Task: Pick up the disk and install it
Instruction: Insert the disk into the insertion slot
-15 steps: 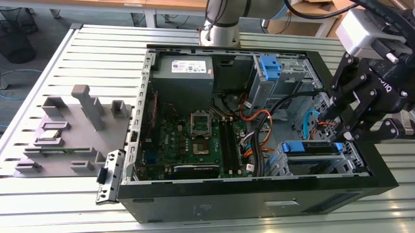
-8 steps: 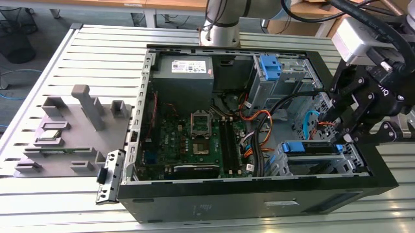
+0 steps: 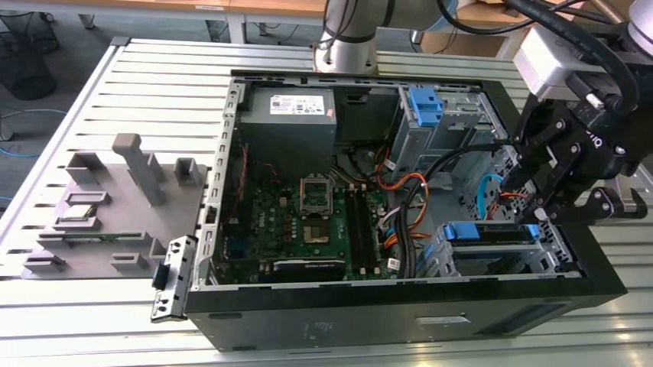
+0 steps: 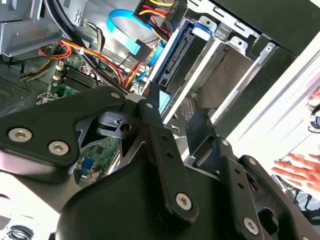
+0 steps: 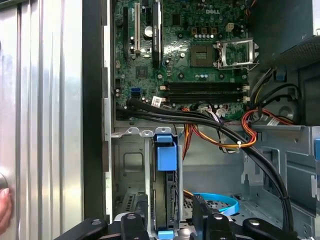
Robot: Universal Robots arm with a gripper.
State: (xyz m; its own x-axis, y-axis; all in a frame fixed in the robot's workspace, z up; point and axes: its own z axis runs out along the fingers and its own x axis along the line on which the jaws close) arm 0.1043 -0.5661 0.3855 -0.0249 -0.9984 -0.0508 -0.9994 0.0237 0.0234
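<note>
We saw the disk (image 3: pixel 488 232) already sitting on its edge in the metal drive cage (image 3: pixel 510 258) at the corner of the open computer case (image 3: pixel 408 310), on the exterior view's right, its blue frame facing up. In the first wrist view the disk (image 5: pixel 165 159) stood in its slot beside the orange and black cables (image 5: pixel 235 137). The gripper (image 3: pixel 568 212) hung just above it with its fingers (image 4: pixel 150 107) spread apart and nothing between them; whether they touched the frame we could not tell. Farther along the case we noted a second blue bracket (image 3: pixel 423 105), the grey power supply (image 3: pixel 290 115) and the green circuit board (image 3: pixel 306 218). A person's hand (image 4: pixel 299 169) rested on the slatted table (image 3: pixel 153 76) beside the case.
</note>
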